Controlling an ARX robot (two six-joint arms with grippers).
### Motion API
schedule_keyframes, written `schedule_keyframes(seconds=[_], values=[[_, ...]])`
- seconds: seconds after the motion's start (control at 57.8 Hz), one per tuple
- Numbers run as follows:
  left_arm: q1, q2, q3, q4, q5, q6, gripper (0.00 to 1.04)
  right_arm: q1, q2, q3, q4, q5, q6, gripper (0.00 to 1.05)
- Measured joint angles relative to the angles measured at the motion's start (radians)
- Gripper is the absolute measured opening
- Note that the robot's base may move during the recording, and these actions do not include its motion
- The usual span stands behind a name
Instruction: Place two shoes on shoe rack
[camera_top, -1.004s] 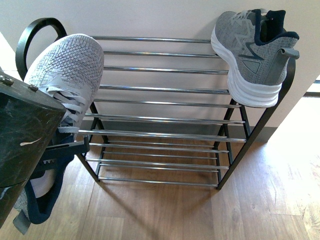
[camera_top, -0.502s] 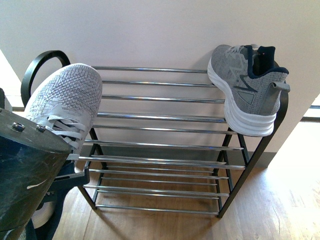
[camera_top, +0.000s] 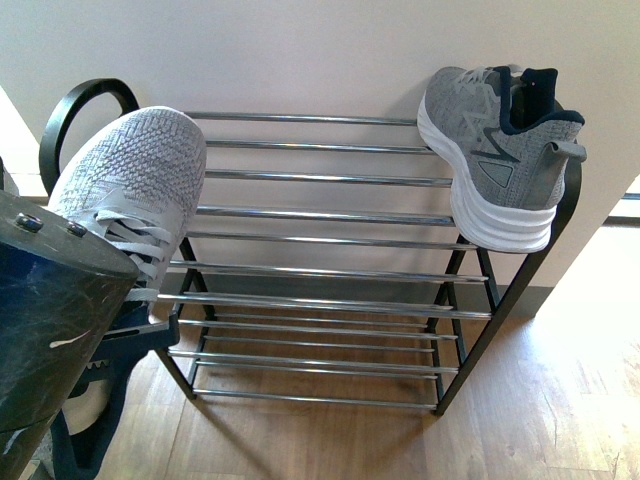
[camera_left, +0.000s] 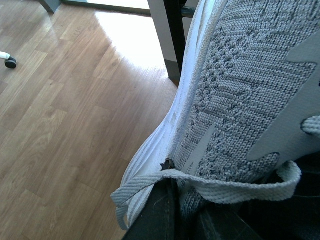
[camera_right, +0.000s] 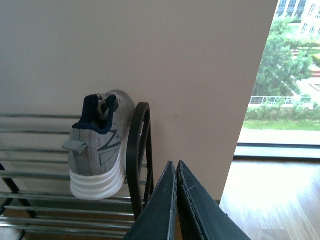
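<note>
Shoe rack (camera_top: 320, 212): an open rack with a thin black metal frame and tiers of shiny chrome bars. It stands on the pale wood floor (camera_top: 560, 400) with its back against the plain white wall (camera_top: 300, 50). Each end of the rack has a black looped frame.

Placed sneaker (camera_top: 495, 160): a grey knit lace-up shoe with a thick white sole and navy lining. It sits sole-down at the right end of the rack's top tier, toe towards the wall and heel towards the front edge. The right wrist view shows it just inside the right end loop.

Held sneaker (camera_top: 130, 190): a matching grey knit shoe with white laces, tilted toe-up at the left end of the rack, beside the left end loop. Its toe overlaps the ends of the upper bars. Whether it touches them cannot be told.

Left gripper (camera_top: 120, 345): clamped on the held sneaker at its lower, heel end. The left wrist view shows a dark finger against the knit side with a flat lace draped over it.

Right gripper (camera_right: 176, 200): fingers pressed together with nothing between them. It sits off the rack's right end, well apart from the placed sneaker.

Window (camera_right: 290, 75): bright, to the right of the wall, with green trees outside.
</note>
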Motion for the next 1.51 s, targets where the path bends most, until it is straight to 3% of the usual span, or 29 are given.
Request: schedule_keyframes(seconds=[1.039, 1.125, 1.506], values=[[0.000, 0.000, 0.000, 0.000, 0.000, 0.000, 0.02, 0.000, -0.433, -0.001, -0.415, 0.000, 0.000, 0.01], [0.000, 0.000, 0.000, 0.000, 0.001, 0.000, 0.02, 0.000, -0.569, 0.000, -0.574, 0.001, 0.000, 0.01], [0.000, 0.000, 0.000, 0.000, 0.000, 0.000, 0.02, 0.000, -0.597, 0.000, -0.584, 0.000, 0.000, 0.01]])
